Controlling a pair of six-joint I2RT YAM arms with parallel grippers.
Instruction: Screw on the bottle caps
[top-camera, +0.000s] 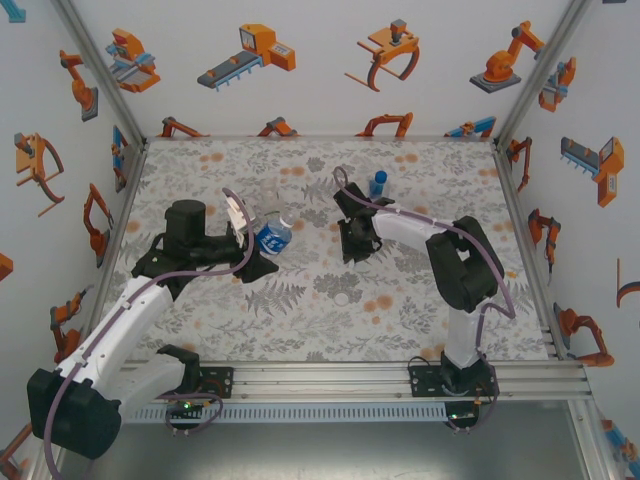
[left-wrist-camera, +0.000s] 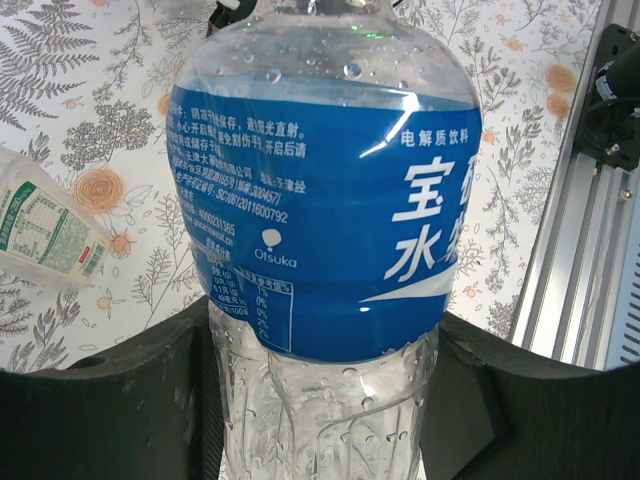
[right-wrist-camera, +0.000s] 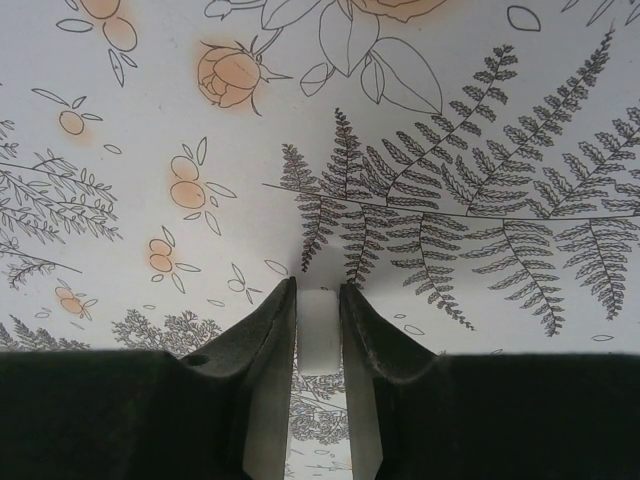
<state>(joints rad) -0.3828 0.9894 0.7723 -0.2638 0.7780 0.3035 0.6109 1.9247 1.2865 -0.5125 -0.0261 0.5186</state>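
Observation:
My left gripper (top-camera: 258, 240) is shut on the lower body of the blue-labelled water bottle (left-wrist-camera: 325, 190), its black fingers (left-wrist-camera: 130, 400) pressing both sides. In the top view that bottle (top-camera: 274, 237) leans at the centre left. My right gripper (right-wrist-camera: 318, 305) points down at the tablecloth, shut on a small white bottle cap (right-wrist-camera: 318, 335) held edge-on between its pads. From above, the right gripper (top-camera: 352, 248) sits near the table's middle. A short blue-tinted bottle (top-camera: 378, 183) with a blue top stands behind it. A clear bottle with a green-and-white label (left-wrist-camera: 45, 228) stands beside the water bottle.
A floral tablecloth (top-camera: 400, 300) covers the table inside white walls printed with orange robots. An aluminium rail (top-camera: 330, 380) runs along the near edge and carries both arm bases. The same rail (left-wrist-camera: 580, 280) shows at the right of the left wrist view.

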